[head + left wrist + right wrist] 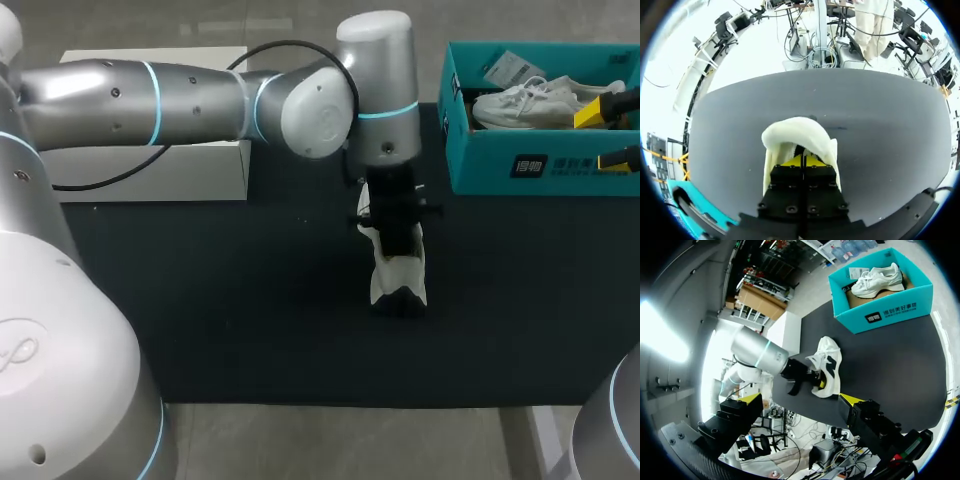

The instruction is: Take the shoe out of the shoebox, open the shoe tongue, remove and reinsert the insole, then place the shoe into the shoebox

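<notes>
DESK: Whereabouts of the shoe (384, 278) (829, 360)?

FIELD: Out of the shoebox (570, 170) (920, 302), down on the black mat (220, 300) near the table's middle, directly under the left gripper (392, 225). White with dark side patches. Well apart from the teal box at the far right corner.

DESK: Left gripper's jaws?

FIELD: Together, yellow tip against yellow tip, sunk into the shoe's opening. Hemmed in by white upper on both sides and across the front, as seen from the left wrist. No telling about a thin layer pinched between them. Mounted at the end of the left arm (150, 95), stretched in from the left over the mat.

DESK: And the right gripper (608, 135) (800, 398)?

FIELD: Wide apart, gripping nothing. Visible at the head view's right edge only as two yellow tips. From the right wrist, aimed toward the shoe and the box beyond, touching neither.

DESK: Anything inside the shoebox?

FIELD: A second shoe (525, 100) (877, 280), white, laces up, alongside a paper tag (512, 68). Open-topped, no lid on.

DESK: Anything else on the table?

FIELD: A white box (150, 165) next to the mat's far left edge, partly behind the left arm.
</notes>
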### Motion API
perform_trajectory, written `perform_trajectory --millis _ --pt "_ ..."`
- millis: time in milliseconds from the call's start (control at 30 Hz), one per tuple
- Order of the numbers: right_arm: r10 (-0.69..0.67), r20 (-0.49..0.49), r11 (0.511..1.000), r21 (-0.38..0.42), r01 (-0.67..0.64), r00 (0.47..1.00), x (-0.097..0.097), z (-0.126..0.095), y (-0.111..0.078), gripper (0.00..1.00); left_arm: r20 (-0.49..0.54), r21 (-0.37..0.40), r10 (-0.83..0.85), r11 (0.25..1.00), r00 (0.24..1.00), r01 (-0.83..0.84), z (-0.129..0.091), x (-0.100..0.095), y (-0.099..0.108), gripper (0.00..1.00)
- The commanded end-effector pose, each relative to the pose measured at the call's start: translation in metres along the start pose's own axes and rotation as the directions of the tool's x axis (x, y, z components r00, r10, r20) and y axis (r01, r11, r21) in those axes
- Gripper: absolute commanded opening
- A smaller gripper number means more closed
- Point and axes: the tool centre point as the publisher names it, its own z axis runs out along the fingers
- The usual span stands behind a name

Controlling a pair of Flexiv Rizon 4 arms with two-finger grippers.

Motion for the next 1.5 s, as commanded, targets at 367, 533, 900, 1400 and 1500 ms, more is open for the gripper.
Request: perform_trajectory --millis 367,533,900,1400,1500 --pt "0.001 0.003 1.0 0.0 -0.001 1.0 0.0 0.0 0.0 1.0 -0.016 0.064 0.036 0.997 0.999 -0.035 0.028 -0.007 0.004 0.0" --pt "0.001 0.003 1.0 0.0 -0.001 1.0 0.0 0.0 0.0 1.0 -0.02 0.073 0.034 0.997 0.999 -0.033 0.037 -0.007 0.009 0.0" --pt "0.001 0.003 1.0 0.0 -0.001 1.0 0.0 0.0 0.0 1.0 -0.006 0.022 0.052 0.998 0.999 -0.052 0.017 -0.005 0.003 0.0" --pt "0.001 0.003 1.0 0.0 -0.001 1.0 0.0 0.0 0.0 1.0 -0.045 -0.162 0.022 0.986 0.999 -0.029 0.007 -0.011 0.034 0.0" --pt "0.001 0.003 1.0 0.0 -0.001 1.0 0.0 0.0 0.0 1.0 -0.045 -0.169 0.014 0.985 0.999 -0.021 0.015 -0.009 0.039 0.0"
